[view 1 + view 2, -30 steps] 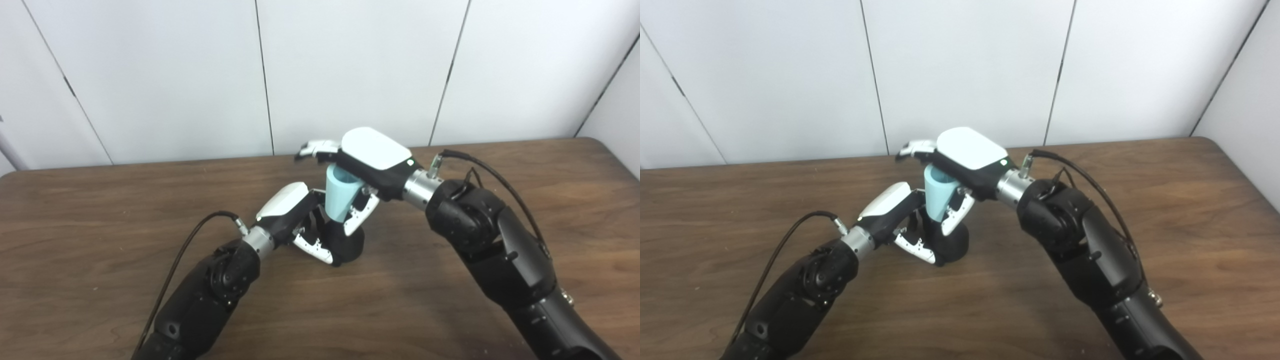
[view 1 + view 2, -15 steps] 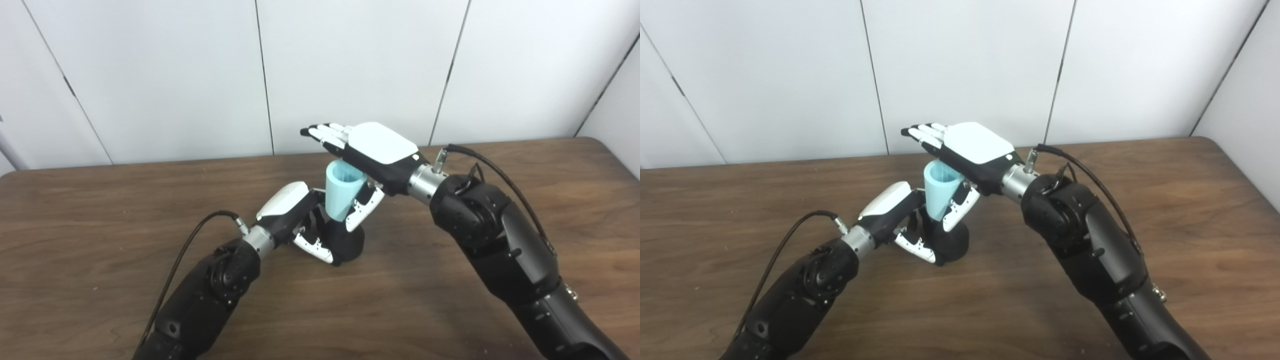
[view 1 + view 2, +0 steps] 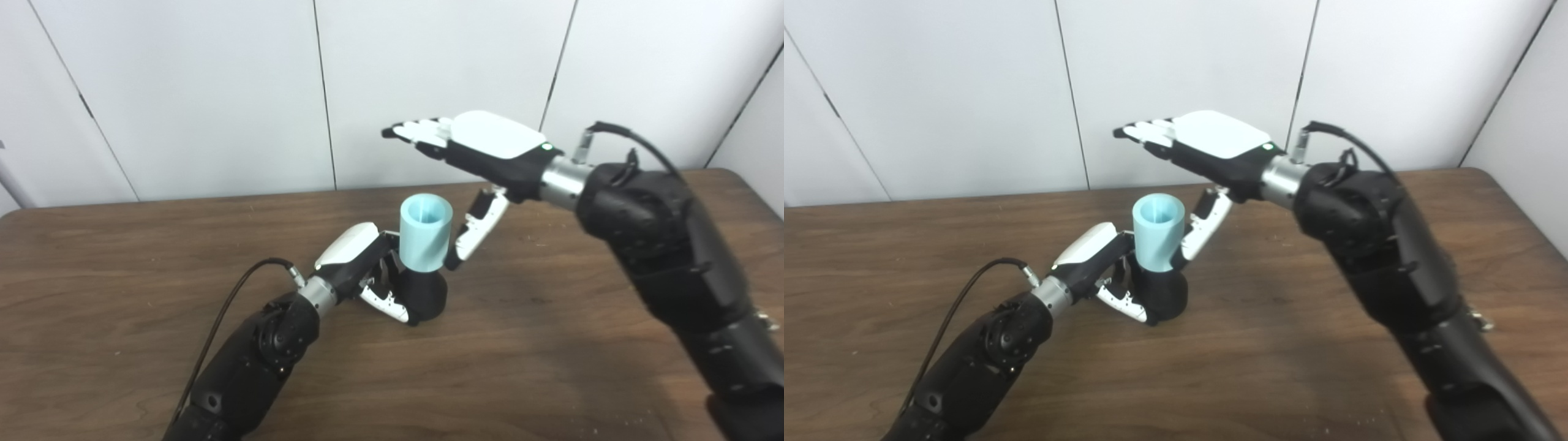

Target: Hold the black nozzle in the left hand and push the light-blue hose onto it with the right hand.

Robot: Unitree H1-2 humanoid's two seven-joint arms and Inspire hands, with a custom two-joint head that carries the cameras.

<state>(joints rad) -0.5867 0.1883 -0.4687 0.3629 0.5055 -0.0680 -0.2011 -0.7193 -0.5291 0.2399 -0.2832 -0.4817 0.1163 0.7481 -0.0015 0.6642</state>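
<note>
Wooden table (image 3: 122,257): the whole assembly stands near its middle, upright.

Right hand (image 3: 490,144): raised above and to the right of the hose, palm down, fingers (image 3: 422,130) straight and spread, gripping nothing. Its thumb (image 3: 474,228) hangs down just beside the hose's right wall; can't tell if it touches.

Left hand (image 3: 361,263): low at the table, fingers wrapped on the black nozzle (image 3: 422,295) from the left side. It's the nearer hand, already on the part.

Light-blue hose (image 3: 425,240): short, wide tube, long axis vertical, open end up, lower end sitting over the nozzle's top. Seating depth isn't visible.

Key relation: the hose lies below and left of the right palm, axis pointing straight up. My read: any further push has to come straight down along that axis, so the palm must shift left over the open end first. An off-centre push risks tipping the stack against the left grip.
</note>
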